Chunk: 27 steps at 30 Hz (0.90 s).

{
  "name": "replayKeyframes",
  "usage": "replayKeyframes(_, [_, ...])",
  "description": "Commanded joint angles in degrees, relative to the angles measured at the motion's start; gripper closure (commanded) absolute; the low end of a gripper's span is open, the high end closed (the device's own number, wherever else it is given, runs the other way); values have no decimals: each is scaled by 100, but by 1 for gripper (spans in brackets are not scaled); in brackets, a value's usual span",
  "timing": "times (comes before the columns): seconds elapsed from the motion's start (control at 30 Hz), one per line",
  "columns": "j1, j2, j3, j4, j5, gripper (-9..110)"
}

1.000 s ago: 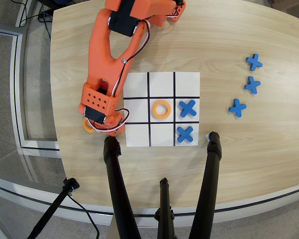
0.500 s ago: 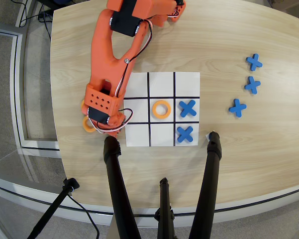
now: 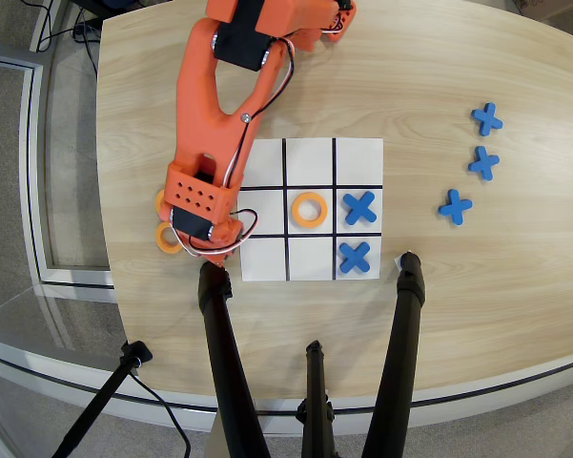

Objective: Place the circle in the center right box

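Observation:
The white nine-cell board (image 3: 311,162) lies mid-table in the overhead view. One orange ring (image 3: 309,209) sits in its very middle cell. The middle row's right cell holds a blue cross (image 3: 359,207). The middle row's left cell (image 3: 267,202) is bare and partly covered by my arm. Another orange ring (image 3: 167,239) lies on the table left of the board, and a further ring (image 3: 158,198) peeks out from under my wrist. My gripper (image 3: 206,250) hangs over the table just left of the board, beside the lower ring. Its fingers are hidden under the wrist.
A second blue cross (image 3: 355,256) fills the lower right cell. Three loose blue crosses (image 3: 483,162) lie on the table to the right. Black tripod legs (image 3: 221,353) stand at the near edge, below the board.

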Motion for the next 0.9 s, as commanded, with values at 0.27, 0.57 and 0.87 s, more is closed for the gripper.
replayKeyframes(0.27, [-677, 1248, -712, 1072, 782, 102])
replayKeyframes(0.57, [-1450, 2751, 580, 1274, 949, 102])
replayKeyframes(0.87, [-1784, 4175, 2883, 642, 826, 102])
